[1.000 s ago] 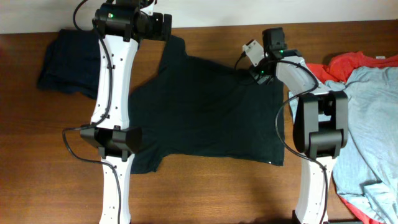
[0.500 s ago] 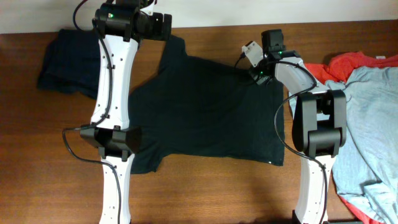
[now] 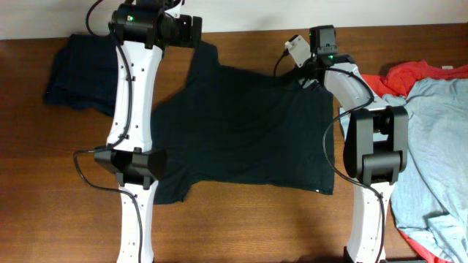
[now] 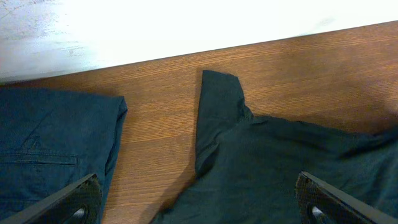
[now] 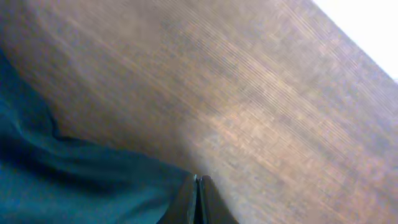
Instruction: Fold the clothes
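Observation:
The black T-shirt [image 3: 241, 131] lies spread flat on the wooden table [image 3: 241, 226], one sleeve pointing to the far edge. My left gripper [image 3: 191, 33] hangs above that sleeve; in the left wrist view it [image 4: 199, 208] is open wide, with the sleeve [image 4: 217, 106] below it. My right gripper [image 3: 307, 71] is at the shirt's far right corner. In the right wrist view its fingers [image 5: 198, 190] are pressed together on the edge of the dark cloth [image 5: 74, 180], which ends right at them.
A dark navy garment [image 3: 77, 69] lies folded at the far left, also in the left wrist view [image 4: 50, 143]. A red-orange shirt [image 3: 417, 73] and a light blue-grey shirt [image 3: 439, 146] are heaped at the right edge. A white wall [image 4: 186, 25] borders the far edge.
My right gripper has swung a little toward the far edge of the table at the shirt's corner. The left arm and the shirt's body have not moved.

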Robot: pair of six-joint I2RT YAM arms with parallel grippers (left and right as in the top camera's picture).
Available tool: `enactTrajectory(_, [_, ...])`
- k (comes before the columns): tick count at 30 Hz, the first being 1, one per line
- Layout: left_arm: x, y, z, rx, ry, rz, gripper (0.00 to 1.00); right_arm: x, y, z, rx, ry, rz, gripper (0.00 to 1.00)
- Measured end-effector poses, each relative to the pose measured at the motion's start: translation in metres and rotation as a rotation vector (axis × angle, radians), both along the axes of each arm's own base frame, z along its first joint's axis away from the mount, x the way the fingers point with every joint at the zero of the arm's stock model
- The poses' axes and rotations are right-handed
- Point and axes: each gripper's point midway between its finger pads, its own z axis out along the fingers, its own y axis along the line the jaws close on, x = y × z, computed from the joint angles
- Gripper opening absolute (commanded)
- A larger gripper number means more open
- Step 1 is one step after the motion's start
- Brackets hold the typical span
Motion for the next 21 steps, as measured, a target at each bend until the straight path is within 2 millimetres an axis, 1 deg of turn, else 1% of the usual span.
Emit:
enactTrajectory(1, [0.000, 0.000, 0.000, 0.000, 0.000, 0.000, 0.99, 0.003, 0.000, 0.000, 0.001, -0.012, 0.000, 0.09])
enactTrajectory(2, [0.000, 0.000, 0.000, 0.000, 0.000, 0.000, 0.99, 0.006, 0.000, 0.000, 0.003, -0.026, -0.001, 0.21])
enactTrajectory(4, [0.000, 0.000, 0.000, 0.000, -0.001, 0.000, 0.99, 0.012, 0.001, -0.002, 0.006, -0.046, -0.005, 0.33])
enactTrajectory(6, [0.000, 0.000, 0.000, 0.000, 0.000, 0.000, 0.99, 0.017, 0.001, -0.007, 0.006, -0.062, -0.004, 0.52])
enactTrajectory(7, [0.000, 0.000, 0.000, 0.000, 0.000, 0.000, 0.99, 0.019, 0.001, -0.011, 0.006, -0.067, -0.006, 0.63])
enactTrajectory(9, [0.000, 0.000, 0.000, 0.000, -0.001, 0.000, 0.99, 0.022, 0.000, -0.017, 0.002, -0.075, -0.006, 0.65])
enactTrajectory(13, [0.000, 0.000, 0.000, 0.000, 0.000, 0.000, 0.99, 0.025, -0.008, -0.017, -0.014, -0.083, -0.068, 0.65])
enactTrajectory(17, [0.000, 0.000, 0.000, 0.000, -0.001, 0.000, 0.99, 0.018, -0.016, -0.018, -0.016, -0.050, -0.144, 0.65])
enactTrajectory(19, [0.000, 0.000, 0.000, 0.000, -0.001, 0.000, 0.99, 0.010, -0.018, -0.013, 0.004, -0.022, -0.182, 0.65])
enactTrajectory(21, [0.000, 0.000, 0.000, 0.000, 0.000, 0.000, 0.99, 0.004, -0.017, -0.001, 0.029, -0.007, -0.205, 0.65])
